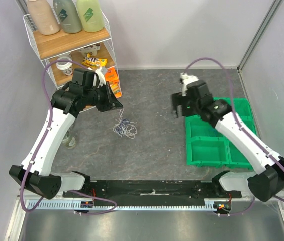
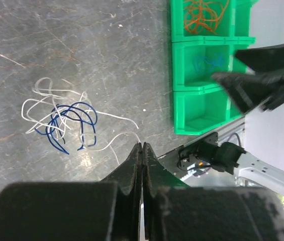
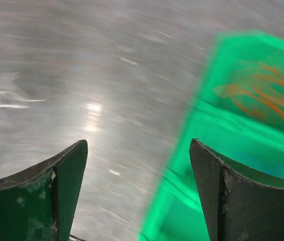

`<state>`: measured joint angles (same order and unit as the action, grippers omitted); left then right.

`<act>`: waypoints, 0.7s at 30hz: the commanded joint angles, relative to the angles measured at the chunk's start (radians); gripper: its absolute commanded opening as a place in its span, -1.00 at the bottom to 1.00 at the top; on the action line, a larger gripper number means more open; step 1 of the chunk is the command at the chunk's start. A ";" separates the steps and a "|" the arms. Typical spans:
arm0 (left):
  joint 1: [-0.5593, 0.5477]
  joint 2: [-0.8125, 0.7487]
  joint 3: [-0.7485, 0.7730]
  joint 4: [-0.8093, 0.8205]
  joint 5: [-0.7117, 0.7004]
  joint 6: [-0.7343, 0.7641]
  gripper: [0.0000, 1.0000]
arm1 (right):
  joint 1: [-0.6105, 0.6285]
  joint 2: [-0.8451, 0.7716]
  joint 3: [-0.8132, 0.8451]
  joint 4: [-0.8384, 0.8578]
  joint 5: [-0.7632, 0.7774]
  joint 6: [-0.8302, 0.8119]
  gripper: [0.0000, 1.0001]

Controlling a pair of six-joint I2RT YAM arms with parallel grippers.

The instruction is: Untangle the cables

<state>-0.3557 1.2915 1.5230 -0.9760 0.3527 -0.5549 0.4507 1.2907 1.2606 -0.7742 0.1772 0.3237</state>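
Looking down on the dark grey table [image 1: 157, 150], and the landmark is the green bin tray [image 1: 207, 150], with the wire shelf rack [image 1: 71, 45] well apart from it on the opposite side. The right arm reaches over the tray, and its right gripper [image 1: 178, 108] hangs just past the tray's far corner. On the wrist view that gripper [image 3: 139, 165] has its two fingers [image 3: 66, 175] spread wide, with nothing between them, only blurred table and tray edge below.

The left gripper [image 1: 119, 104] sits well away from the tray, toward the shelf rack. Its jaws are pressed tight together [image 2: 142, 150], pinching one white strand [image 2: 124, 135] that trails back to the bundle.

The cables [image 1: 125, 128] lie on the bare table, well apart from the tray, between it and the rack: a loose knot of white and dark blue loops [image 2: 61, 118]. Inside the tray, one compartment holds orange wires [image 2: 204, 15], and the next one a thin blue wire [image 2: 209, 63].
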 commanded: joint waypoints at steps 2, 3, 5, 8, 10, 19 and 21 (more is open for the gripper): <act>-0.002 0.011 0.069 -0.024 0.083 -0.102 -0.96 | 0.207 -0.019 -0.203 0.647 -0.438 0.089 0.83; -0.002 0.015 0.077 -0.032 0.084 -0.115 -0.96 | 0.253 -0.010 -0.249 0.736 -0.429 0.089 0.86; 0.000 0.025 0.094 -0.056 0.083 -0.135 -0.96 | 0.319 0.031 -0.270 0.817 -0.413 0.083 0.85; -0.002 0.035 0.123 -0.085 0.086 -0.143 -0.97 | 0.396 0.084 -0.236 0.866 -0.397 0.081 0.86; 0.000 0.040 0.146 -0.101 0.080 -0.149 -0.97 | 0.405 0.108 -0.201 0.868 -0.390 0.121 0.84; 0.000 0.095 0.340 -0.142 0.103 -0.177 -0.97 | 0.433 0.097 -0.067 0.900 -0.464 0.084 0.89; -0.002 0.118 0.394 -0.162 0.115 -0.191 -0.96 | 0.444 0.120 -0.020 0.905 -0.458 0.072 0.90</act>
<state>-0.3557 1.3655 1.8198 -1.1076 0.4072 -0.6846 0.8703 1.4055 1.1198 0.0494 -0.2516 0.4297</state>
